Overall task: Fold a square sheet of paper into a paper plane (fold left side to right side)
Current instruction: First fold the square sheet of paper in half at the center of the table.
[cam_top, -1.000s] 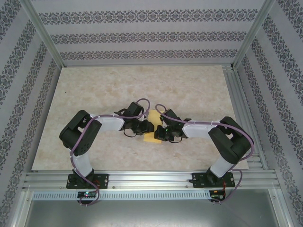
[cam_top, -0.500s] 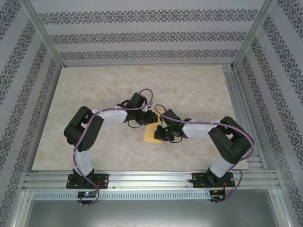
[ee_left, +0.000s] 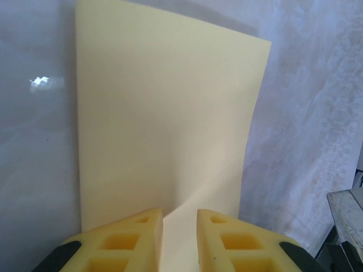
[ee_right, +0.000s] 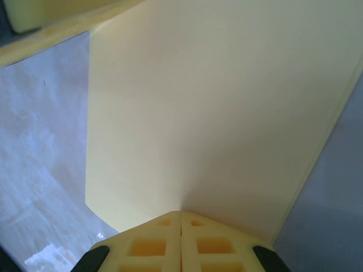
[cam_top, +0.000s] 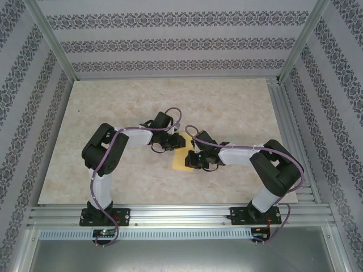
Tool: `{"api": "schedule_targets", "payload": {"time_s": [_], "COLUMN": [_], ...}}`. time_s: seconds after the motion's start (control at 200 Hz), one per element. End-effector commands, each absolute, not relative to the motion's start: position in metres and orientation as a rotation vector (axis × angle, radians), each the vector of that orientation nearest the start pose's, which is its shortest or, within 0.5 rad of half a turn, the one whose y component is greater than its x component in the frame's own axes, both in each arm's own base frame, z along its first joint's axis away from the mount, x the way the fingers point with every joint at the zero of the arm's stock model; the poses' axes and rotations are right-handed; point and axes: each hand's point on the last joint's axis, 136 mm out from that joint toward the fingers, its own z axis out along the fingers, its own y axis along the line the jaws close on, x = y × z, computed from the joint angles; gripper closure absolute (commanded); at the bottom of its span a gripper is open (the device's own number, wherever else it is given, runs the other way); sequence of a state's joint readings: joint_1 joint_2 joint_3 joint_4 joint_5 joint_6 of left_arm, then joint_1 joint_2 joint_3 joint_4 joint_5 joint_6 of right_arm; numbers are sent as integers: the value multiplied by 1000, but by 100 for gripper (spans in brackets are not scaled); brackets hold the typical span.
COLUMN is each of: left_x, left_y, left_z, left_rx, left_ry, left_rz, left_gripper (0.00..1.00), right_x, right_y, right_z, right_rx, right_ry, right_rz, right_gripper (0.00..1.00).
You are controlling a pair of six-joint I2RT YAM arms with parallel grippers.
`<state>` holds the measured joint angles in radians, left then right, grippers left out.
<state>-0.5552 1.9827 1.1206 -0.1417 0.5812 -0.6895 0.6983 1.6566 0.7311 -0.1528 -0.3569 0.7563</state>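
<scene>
Moved farther back on the table point(cam_top: 227, 102) since a second ago, the left gripper point(ee_left: 180, 211) is held at the far left edge of the sheet of paper point(cam_top: 181, 161).
Its fingers are parted by a narrow gap, and the yellow sheet is spread out ahead of them. The right gripper point(ee_right: 181, 213) is closed on the sheet's right side, which is pinched between touching fingertips. The sheet lies mid-table between both grippers.
</scene>
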Motion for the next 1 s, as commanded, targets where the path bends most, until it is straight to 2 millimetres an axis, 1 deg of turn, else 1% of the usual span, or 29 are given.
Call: {"api": "schedule_targets", "payload": {"time_s": [0.0,0.18,0.525,0.734,0.994], "left_x": [351,362,387,399,415], "left_y": [-312,-312,-322,-324,-330], "left_z": [19,17,24,17,13], "left_rx": [61,54,84,89,95], "left_ry": [2752,2746,2732,2748,2753], "left_rz": [-1124,-1118,-1085,-1052,-1026], "left_gripper": [75,74,71,70,70], "right_x": [196,190,189,189,189], "right_y": [227,222,219,217,216], "right_z": [-33,-37,-37,-38,-36], "right_rx": [-9,-34,-52,-51,-54], "right_ry": [3078,3100,3107,3112,3113], "right_rz": [588,542,505,492,480], "right_gripper": [93,93,93,93,93]}}
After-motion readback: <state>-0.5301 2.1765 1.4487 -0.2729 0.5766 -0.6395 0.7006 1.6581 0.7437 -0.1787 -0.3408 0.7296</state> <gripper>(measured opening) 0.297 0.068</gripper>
